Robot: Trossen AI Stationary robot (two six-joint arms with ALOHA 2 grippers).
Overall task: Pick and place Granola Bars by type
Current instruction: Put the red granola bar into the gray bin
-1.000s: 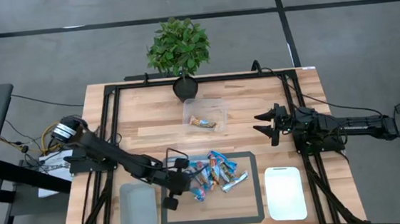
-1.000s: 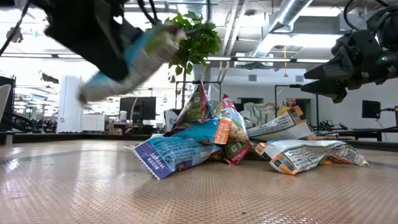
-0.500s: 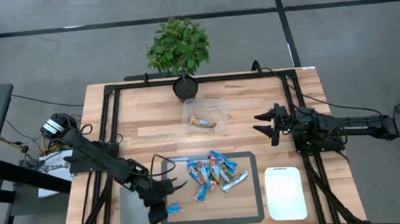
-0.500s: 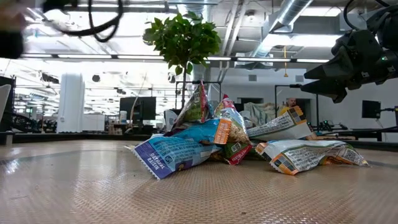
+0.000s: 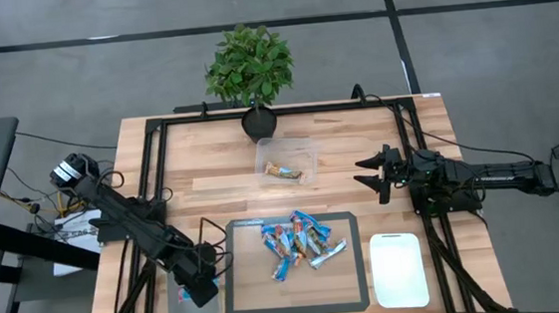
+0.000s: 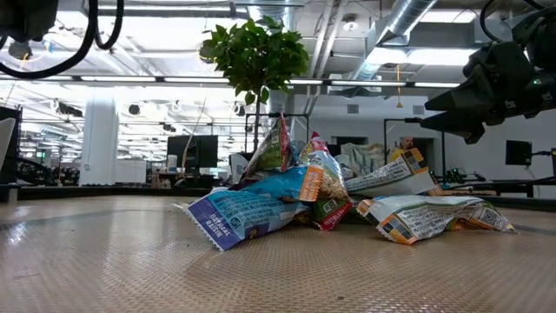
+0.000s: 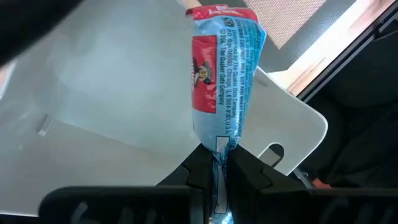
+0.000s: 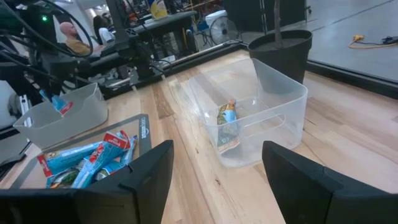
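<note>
Since a second ago: the left gripper (image 5: 201, 288) has swung away from the pile on the dark mat (image 5: 243, 303) and now hangs over the grey bin (image 5: 176, 310) at the table's front left corner
Left gripper: its fingers (image 7: 244, 168) are pressed together on the tail seam of a blue granola bar (image 7: 221, 81), which dangles over the bin's pale floor in the left wrist view
Carried bar: blue wrapper with a red panel, not yet let go, clear of the bin's bottom as far as can be told
Remaining pile: the other granola bars (image 5: 298, 240) lie heaped near the mat's middle, mostly blue, a few with orange or brown
Back bin: one brownish bar (image 5: 285, 171) already sits in the clear tub (image 5: 302, 147) near the table's back edge, in front of the potted plant (image 5: 250, 69)
Right gripper: (image 5: 370, 171) waits with fingers spread above the table's right side, unmoved
White bin: (image 5: 399, 269) at the front right corner
Meaning for the task: the blue bar is over its bin, so release looks like the next step, with many bars left to sort
</note>
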